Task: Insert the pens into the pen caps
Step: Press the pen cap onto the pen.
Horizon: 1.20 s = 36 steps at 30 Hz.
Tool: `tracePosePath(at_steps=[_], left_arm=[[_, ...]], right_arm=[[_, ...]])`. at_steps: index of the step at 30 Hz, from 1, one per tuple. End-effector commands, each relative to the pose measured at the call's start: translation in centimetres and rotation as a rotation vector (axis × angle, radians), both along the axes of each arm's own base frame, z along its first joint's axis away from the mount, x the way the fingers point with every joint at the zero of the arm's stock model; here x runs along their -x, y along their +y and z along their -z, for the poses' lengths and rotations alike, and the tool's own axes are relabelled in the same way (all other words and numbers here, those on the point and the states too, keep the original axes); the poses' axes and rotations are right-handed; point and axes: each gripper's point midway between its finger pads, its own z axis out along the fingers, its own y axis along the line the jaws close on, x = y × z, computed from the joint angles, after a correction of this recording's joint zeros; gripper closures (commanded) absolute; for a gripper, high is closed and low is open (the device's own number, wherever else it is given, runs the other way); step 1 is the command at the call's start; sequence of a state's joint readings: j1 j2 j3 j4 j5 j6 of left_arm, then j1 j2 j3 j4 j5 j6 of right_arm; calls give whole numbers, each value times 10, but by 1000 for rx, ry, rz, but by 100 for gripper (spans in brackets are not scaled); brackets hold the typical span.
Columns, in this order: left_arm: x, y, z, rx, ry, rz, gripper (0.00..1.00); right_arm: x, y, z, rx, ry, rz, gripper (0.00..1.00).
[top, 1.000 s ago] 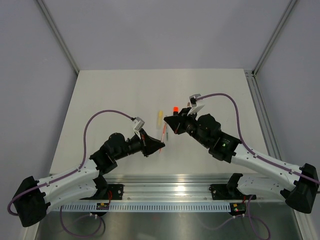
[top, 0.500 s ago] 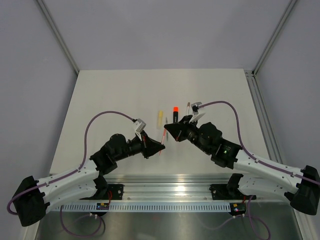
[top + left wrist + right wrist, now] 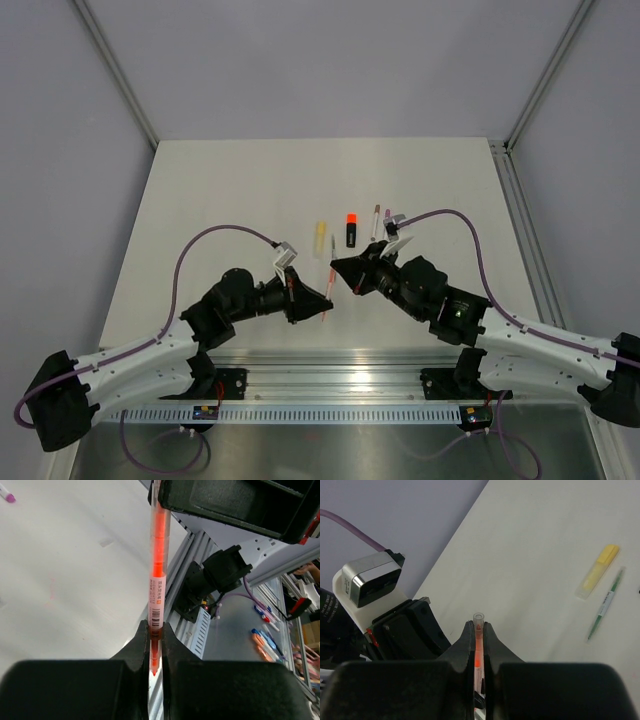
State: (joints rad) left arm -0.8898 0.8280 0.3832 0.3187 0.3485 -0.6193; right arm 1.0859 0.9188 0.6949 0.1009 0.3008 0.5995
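Between the two sets of fingertips runs an orange-red pen (image 3: 157, 570), bridging the arms. The left gripper (image 3: 155, 632) is clamped almost shut on the pen's labelled lower end. The right gripper (image 3: 478, 630) is pinched fully closed on the opposite end. A clear tube mouth shows just past the right fingers; it may be a cap, but the view is too tight to say.

Compared with a second ago, both grippers have drawn back toward the arm bases, with the pen still stretched between them. The right arm now covers less of the row of pens on the table (image 3: 220, 200). Just beyond the right gripper's tip lies the thin green pen (image 3: 333, 247). Farther ahead of that gripper lies the black highlighter (image 3: 351, 229), orange tip pointing away, with the white pen (image 3: 376, 220) near it on the right arm's side. The pale yellow highlighter (image 3: 320, 236) lies beside the green pen, well ahead of the left gripper and apart from both grippers.
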Motion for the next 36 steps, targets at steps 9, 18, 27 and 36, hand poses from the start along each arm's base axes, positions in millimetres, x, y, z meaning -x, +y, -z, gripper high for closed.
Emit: tracePosePath(at_steps=[9, 18, 27, 36], left_arm=[[-9, -15, -120, 293, -113, 15, 100], [-13, -16, -127, 306, -110, 15, 100], [-22, -10, -112, 307, -92, -4, 100], [-18, -2, -100, 304, -77, -24, 100]], right_arm=[[77, -3, 91, 292, 175, -213, 100], [107, -13, 131, 363, 278, -257, 100], [118, 5, 136, 310, 297, -235, 100], [55, 37, 48, 222, 107, -129, 85]])
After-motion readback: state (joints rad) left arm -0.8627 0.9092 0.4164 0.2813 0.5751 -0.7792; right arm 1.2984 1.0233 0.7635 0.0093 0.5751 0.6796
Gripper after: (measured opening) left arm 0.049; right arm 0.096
